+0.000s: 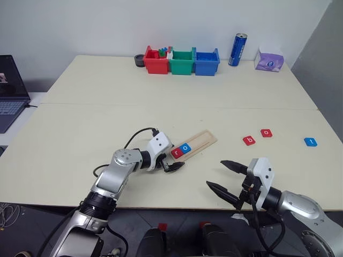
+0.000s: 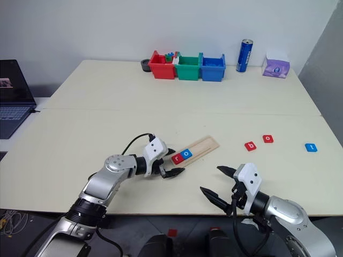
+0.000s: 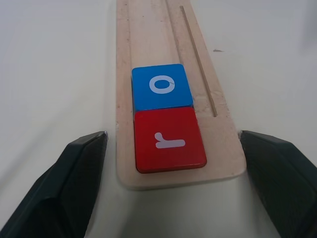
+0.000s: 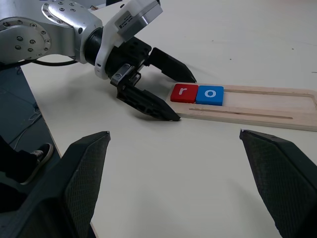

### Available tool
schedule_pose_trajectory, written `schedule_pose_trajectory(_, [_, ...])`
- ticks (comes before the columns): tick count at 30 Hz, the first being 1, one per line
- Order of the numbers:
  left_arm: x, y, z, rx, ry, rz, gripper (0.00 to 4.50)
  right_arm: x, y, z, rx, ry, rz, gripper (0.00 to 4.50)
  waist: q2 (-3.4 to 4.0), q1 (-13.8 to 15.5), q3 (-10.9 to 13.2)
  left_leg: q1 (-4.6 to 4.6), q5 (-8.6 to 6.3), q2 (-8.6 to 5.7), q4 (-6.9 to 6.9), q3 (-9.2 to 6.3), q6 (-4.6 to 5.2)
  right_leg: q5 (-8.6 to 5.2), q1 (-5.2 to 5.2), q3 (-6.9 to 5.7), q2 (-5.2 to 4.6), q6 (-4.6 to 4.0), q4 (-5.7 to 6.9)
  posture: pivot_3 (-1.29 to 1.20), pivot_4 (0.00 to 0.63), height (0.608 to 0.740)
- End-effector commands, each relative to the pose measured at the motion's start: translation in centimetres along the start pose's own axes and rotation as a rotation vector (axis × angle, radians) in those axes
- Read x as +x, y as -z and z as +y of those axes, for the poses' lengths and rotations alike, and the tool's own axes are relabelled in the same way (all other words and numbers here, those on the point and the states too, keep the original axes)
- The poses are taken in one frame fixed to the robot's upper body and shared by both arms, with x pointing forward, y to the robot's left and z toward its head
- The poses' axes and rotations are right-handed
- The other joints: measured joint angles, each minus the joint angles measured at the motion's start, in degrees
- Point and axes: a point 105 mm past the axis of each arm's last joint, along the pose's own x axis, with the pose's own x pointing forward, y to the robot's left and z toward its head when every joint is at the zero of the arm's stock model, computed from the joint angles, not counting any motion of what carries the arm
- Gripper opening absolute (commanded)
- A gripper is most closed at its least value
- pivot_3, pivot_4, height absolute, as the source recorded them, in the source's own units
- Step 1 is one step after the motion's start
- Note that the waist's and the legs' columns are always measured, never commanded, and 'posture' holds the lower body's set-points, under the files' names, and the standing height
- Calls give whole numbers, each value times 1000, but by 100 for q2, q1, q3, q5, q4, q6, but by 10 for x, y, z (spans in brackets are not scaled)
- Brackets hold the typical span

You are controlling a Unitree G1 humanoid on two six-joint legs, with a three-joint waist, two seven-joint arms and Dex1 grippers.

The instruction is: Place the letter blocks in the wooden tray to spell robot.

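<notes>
Two letters down, three to go

On the surface point(image 1: 161, 112) the wooden tray point(image 1: 203, 140) holds r point(image 3: 170, 140) and o point(image 3: 162, 85); left claw point(image 4: 163, 91) straddles its end, spread, right claw point(image 1: 226, 176) spread and empty. A careless withdrawal could nudge the tray.

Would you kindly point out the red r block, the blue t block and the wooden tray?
red r block point(image 3: 170, 141), left wrist view, middle of its top face.
blue t block point(image 1: 310, 142), left eye view, centre of the tile.
wooden tray point(image 4: 277, 104), right wrist view, bare wood beyond the tiles.
</notes>
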Motion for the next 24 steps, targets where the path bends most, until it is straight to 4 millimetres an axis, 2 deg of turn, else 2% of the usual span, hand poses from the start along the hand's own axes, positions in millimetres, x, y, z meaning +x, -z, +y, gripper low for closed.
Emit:
schedule_pose_trajectory(1, [3,7,-5,-6,21,48,3396,-1,-13,4,-42,-12,-39,4500,0,0,0,0,0,0,0,0,0,0,0,0,0,0,0,0,150,740])
schedule_pose_trajectory(8, [-2,4,-10,42,90,39,3397,-4,-12,2,-49,-2,-30,4500,0,-3,0,1,0,0,-1,0,0,0,0,0,1,0,0,0,150,740])
schedule_pose_trajectory(10, [-5,1,-20,100,176,25,3397,-11,-10,-4,-55,14,-7,4500,0,-2,0,1,0,0,-2,1,0,0,-1,0,1,0,0,0,150,740])
schedule_pose_trajectory(15, [-10,-3,-49,267,407,3,3398,-44,0,-17,-70,52,114,4500,0,23,0,-5,0,-4,-2,7,0,-2,-1,-2,-3,1,-6,0,150,740])
schedule_pose_trajectory(19, [0,-8,-58,334,502,-1,3398,-69,10,-19,-73,59,228,4500,-1,34,0,-7,0,-8,-1,10,1,-3,0,-2,-4,3,-5,0,150,740])
schedule_pose_trajectory(24, [16,-16,-58,376,534,-8,3398,-78,13,-13,-71,72,256,4500,-2,13,1,-4,0,-15,5,11,1,-2,1,-1,6,3,-2,0,150,740])
